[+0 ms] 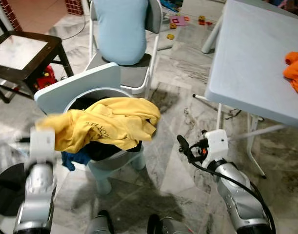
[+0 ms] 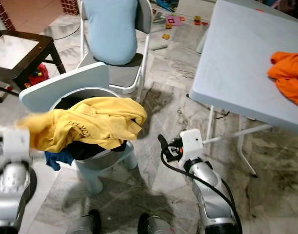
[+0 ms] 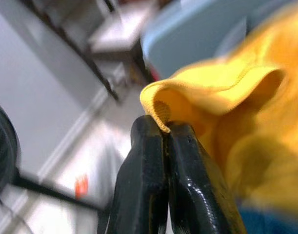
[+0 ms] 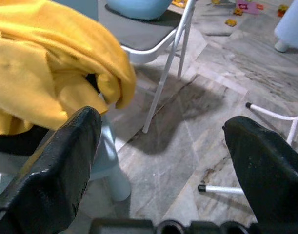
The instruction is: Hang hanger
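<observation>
A yellow shirt (image 1: 109, 124) lies draped over the rim of a grey laundry bin (image 1: 114, 162) whose pale blue lid (image 1: 75, 87) stands tipped up behind it. Dark and blue clothes lie under the shirt. My left gripper (image 3: 164, 127) is shut on a folded edge of the yellow shirt at the bin's left side, and its white wrist (image 1: 42, 141) sits just below the cloth. My right gripper (image 1: 184, 145) hovers open to the right of the bin, well above the floor, with nothing between its fingers (image 4: 66, 156).
A folding chair with a light blue cushion (image 1: 122, 29) stands behind the bin. A dark wooden chair (image 1: 22, 51) is at the far left. A grey folding table (image 1: 251, 53) with an orange cloth (image 1: 296, 70) stands on the right. Toys (image 1: 178, 20) lie on the marble floor.
</observation>
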Robot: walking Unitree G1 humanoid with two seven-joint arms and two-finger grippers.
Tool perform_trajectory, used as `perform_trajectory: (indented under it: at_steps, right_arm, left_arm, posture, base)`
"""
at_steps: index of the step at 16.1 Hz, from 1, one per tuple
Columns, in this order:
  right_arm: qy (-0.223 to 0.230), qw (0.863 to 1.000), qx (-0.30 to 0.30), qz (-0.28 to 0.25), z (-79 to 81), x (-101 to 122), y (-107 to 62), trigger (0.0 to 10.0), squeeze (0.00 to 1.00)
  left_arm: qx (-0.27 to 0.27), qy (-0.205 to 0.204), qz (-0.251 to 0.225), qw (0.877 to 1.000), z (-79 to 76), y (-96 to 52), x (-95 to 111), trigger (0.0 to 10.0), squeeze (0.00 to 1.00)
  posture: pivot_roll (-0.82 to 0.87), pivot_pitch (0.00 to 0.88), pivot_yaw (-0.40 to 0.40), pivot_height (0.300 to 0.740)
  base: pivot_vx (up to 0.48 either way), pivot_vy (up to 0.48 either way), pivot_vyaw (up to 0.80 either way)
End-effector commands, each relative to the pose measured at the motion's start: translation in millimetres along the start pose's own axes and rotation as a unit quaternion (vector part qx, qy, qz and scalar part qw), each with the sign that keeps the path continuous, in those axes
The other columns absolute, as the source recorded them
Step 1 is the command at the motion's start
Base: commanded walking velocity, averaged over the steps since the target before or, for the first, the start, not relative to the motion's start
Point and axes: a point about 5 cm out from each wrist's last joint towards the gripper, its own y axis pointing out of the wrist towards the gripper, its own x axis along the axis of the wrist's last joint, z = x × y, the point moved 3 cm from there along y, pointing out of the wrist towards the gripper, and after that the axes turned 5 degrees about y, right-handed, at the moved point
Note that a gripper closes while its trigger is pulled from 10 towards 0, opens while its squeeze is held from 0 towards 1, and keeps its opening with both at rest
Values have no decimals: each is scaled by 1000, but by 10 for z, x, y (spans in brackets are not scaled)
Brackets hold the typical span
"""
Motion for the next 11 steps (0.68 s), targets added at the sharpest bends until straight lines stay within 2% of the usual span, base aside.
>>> perform_trajectory:
  at_steps: [1,3,5,6,7,8,9,10,11]
  right_arm:
    - [-3,1000,-7,2,-40,-13,-35,10000,0]
    - [-2,1000,-6,2,-27,-15,-27,10000,0]
    - [-1,1000,-4,0,-19,-1,-13,10000,0]
    - [-2,1000,-5,0,-28,5,-9,10000,0]
    - [-2,1000,-6,0,-38,2,-12,10000,0]
    - [-3,1000,-6,1,-40,-10,-21,10000,0]
    - [-3,1000,-5,2,-34,-15,-23,10000,0]
    - [-2,1000,-4,2,-20,-19,-22,10000,0]
    - [-2,1000,-3,2,-13,-11,-17,10000,0]
  left_arm:
    - [-39,12,23,999,-52,-21,-115,10000,1000]
    - [-53,49,37,997,-49,-11,-157,10000,1000]
    - [-25,94,53,994,45,-2,-206,10000,1000]
    - [-14,200,15,980,128,-6,-141,10000,1000]
    - [-1,258,-25,966,183,-22,-54,10000,1000]
    - [10,249,-27,968,235,-42,-20,10000,1000]
    - [21,258,-40,965,252,-52,34,10000,1000]
    - [40,251,-57,965,287,-55,152,10000,1000]
    - [63,257,-90,960,311,-48,319,10000,1000]
  posture:
    - [54,209,-94,740]
    - [59,209,-94,740]
    - [59,209,-94,740]
    - [60,207,-93,740]
    - [62,209,-95,740]
    - [62,209,-95,740]
    - [62,209,-95,740]
    - [64,211,-98,740]
    - [64,211,-98,740]
  base:
    - [0,0,0]
    - [0,0,0]
    - [0,0,0]
    - [0,0,0]
    - [0,0,0]
    - [0,0,0]
    - [0,0,0]
    - [0,0,0]
    - [0,0,0]
